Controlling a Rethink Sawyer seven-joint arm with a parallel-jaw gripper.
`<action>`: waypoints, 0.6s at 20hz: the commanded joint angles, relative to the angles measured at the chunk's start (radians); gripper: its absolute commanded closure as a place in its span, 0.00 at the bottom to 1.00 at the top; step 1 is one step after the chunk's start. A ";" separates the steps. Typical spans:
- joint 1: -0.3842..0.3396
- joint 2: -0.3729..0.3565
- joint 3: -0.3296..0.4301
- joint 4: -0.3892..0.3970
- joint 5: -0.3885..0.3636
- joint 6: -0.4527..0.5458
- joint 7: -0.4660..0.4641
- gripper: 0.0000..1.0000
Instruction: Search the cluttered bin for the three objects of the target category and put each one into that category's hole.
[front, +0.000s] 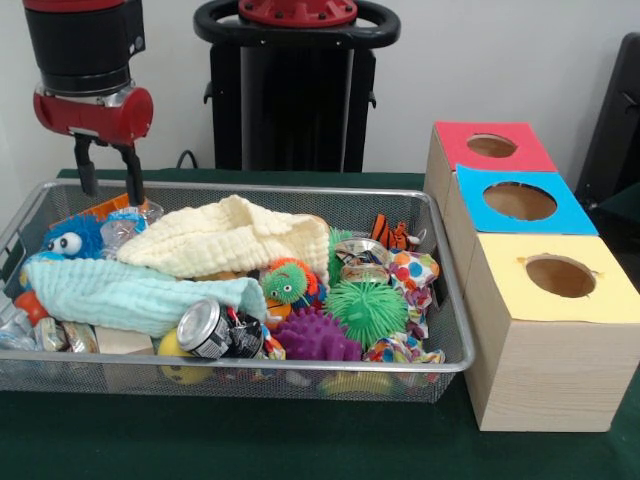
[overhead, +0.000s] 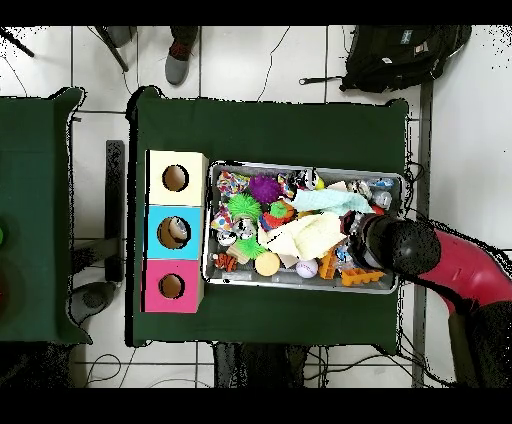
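Hanging over one end of the wire bin (front: 445, 290), the tool (front: 108, 175) has its two dark fingers (front: 132, 172) spread apart with nothing between them, their tips just above the clutter. Directly beneath the tool lie an orange plastic piece (front: 105, 208) and some crumpled clear wrap (front: 125, 228), and just beside those sits a blue fuzzy toy with big eyes (front: 72, 238). A cream knitted cloth (front: 235, 238) spreads from near the tool toward the middle of the bin, and a pale blue cloth (front: 130, 295) lies under its edge, on the side away from the robot. A crushed can (front: 205, 328) rests against that blue cloth. Farther from the tool, in the bin's other half, are a green spiky ball (front: 370, 310), a purple spiky ball (front: 315, 338), a small green and orange fuzzy toy (front: 287, 282) and a polka-dot piece (front: 413, 272). Well apart from the tool, past the bin's far end on the green surface (front: 300, 440), stand three wooden boxes in a row, each with a round hole on top: the yellow box (front: 555, 300), the blue box (front: 520, 203) and the red box (front: 492, 147).
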 joint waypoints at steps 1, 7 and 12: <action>0.008 -0.005 0.077 0.019 -0.034 0.116 -0.134 0.00; -0.003 -0.002 0.084 0.036 -0.038 0.090 -0.136 0.00; -0.011 0.021 0.088 0.049 -0.051 0.049 -0.134 0.00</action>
